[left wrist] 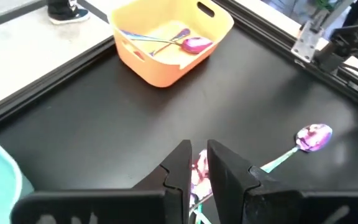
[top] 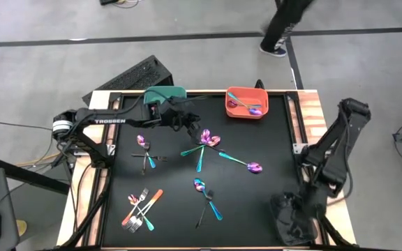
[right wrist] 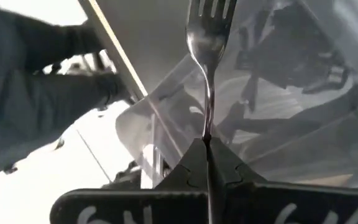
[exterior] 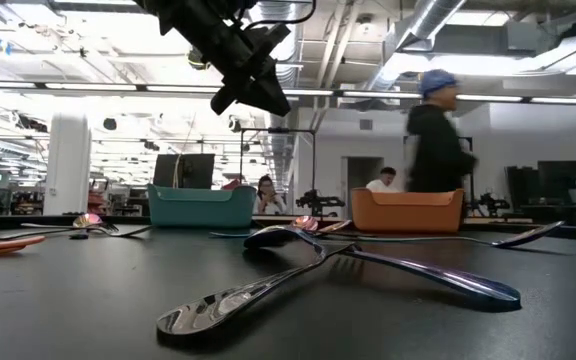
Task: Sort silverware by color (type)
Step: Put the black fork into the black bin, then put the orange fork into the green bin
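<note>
Teal-handled spoons (top: 202, 148) lie crossed mid-mat, down-table of the orange bin (top: 247, 102), which holds 2 spoons already. The left gripper (left wrist: 199, 169) hovers right over them, fingers a narrow slot apart, empty. Best to drop straight and pinch 1 handle only (they overlap). The right gripper (right wrist: 207, 146), parked far from the bin, is clamped on a fork (right wrist: 208, 37).

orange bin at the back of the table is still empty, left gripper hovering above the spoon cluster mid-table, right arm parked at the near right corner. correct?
Not quite. The orange bin is not empty: the left wrist view shows two purple-bowled spoons lying inside it, and the high view agrees. The rest stands: the left gripper hangs above the spoon cluster, and the right gripper sits at the near right corner.
</note>
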Available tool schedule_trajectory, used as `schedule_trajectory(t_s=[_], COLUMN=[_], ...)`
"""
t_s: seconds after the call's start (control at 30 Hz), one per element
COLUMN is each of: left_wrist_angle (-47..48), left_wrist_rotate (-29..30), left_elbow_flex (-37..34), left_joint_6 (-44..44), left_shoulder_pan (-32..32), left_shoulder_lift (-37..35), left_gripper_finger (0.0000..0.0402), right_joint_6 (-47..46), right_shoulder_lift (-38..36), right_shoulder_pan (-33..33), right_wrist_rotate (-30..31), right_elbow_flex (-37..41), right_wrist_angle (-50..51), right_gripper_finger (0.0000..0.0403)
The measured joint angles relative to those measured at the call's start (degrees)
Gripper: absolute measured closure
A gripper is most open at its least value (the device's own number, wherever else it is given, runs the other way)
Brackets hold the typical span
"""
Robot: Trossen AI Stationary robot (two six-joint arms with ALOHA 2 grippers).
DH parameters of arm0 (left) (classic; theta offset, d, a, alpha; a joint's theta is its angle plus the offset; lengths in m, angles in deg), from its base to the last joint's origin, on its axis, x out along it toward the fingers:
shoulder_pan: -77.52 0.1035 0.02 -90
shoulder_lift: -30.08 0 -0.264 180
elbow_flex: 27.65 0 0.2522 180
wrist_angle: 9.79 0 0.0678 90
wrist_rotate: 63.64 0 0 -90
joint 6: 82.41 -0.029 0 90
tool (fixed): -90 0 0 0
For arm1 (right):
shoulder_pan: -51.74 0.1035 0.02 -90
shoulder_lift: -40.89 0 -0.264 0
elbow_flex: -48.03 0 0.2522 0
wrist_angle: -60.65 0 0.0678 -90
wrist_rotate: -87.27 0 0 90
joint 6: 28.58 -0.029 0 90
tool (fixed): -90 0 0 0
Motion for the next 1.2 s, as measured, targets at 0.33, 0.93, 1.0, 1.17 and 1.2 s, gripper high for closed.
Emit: schedule_trajectory(t_s=[0.33, 0.93, 1.0, 1.17, 1.2], left_wrist_angle=[0.0, 0.9, 1.3, 2.3, 2.6], left_wrist_rotate=[0.2, -2.7, -3.8, -6.4, -6.5], left_elbow_flex=[0.0, 0.0, 0.0, 0.0, 0.0], left_joint_6=[0.7, 4.1, 4.1, 4.8, 4.8], left_shoulder_pan=[1.6, 2.6, 2.6, 2.3, 2.1], left_shoulder_lift=[0.0, 0.0, 0.0, 0.0, 0.0], left_gripper_finger=[0.0362, 0.0362, 0.0362, 0.0362, 0.0362], right_joint_6=[-19.3, -12.1, -8.6, 7.4, 11.5], right_shoulder_lift=[7.7, -7.2, -8.8, -10.7, -10.8], right_shoulder_pan=[5.3, -4.2, -8.3, -21.2, -24.2], right_wrist_rotate=[6.8, 28.1, 28.8, 28.7, 28.1], right_elbow_flex=[1.1, 1.1, 1.1, 1.1, 1.1], right_wrist_angle=[-2.9, 11.9, 14.4, 15.0, 14.2], right_gripper_finger=[0.0341, 0.0174, 0.0177, 0.0181, 0.0181])
